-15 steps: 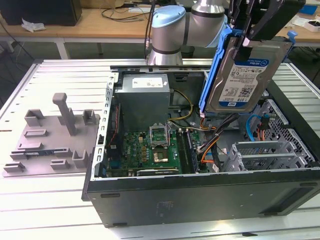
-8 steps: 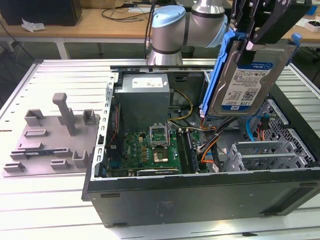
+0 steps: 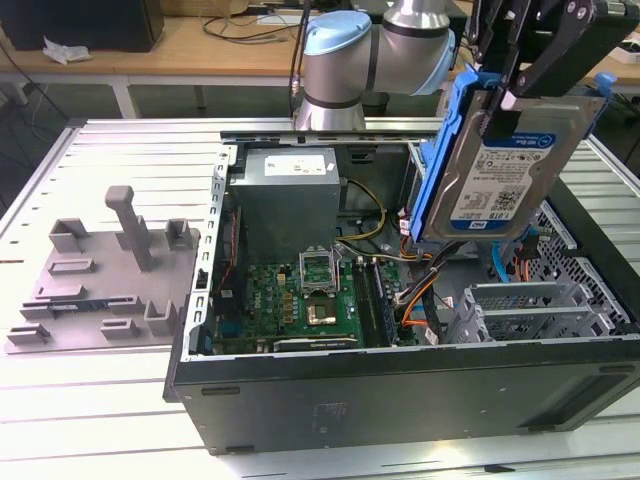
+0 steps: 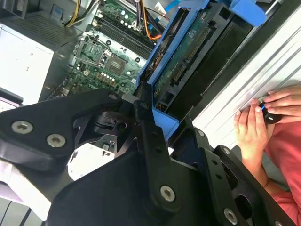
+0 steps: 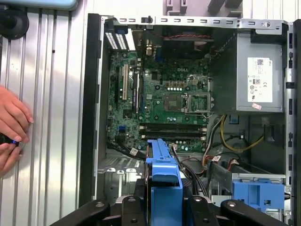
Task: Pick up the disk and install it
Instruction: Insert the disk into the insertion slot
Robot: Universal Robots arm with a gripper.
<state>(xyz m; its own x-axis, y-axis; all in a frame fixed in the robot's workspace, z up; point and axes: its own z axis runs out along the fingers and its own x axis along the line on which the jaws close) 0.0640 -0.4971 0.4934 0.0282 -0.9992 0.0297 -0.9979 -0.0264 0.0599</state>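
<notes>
Above the open computer case (image 3: pixel 400 385), we hold the disk (image 3: pixel 505 170) on edge in the claw (image 3: pixel 508 98), which is clenched on its blue carrier, probably so it can slide down toward the drive cage (image 3: pixel 540 310) below. Farther off, a person's hand (image 5: pixel 11 123) sits on the desk (image 3: pixel 100 420).

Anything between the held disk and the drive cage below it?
Nothing solid visible. The disk, clamped in the tool, hangs over the open case; loose cables lie beside the drive cage, a blue bracket on its top.
</notes>
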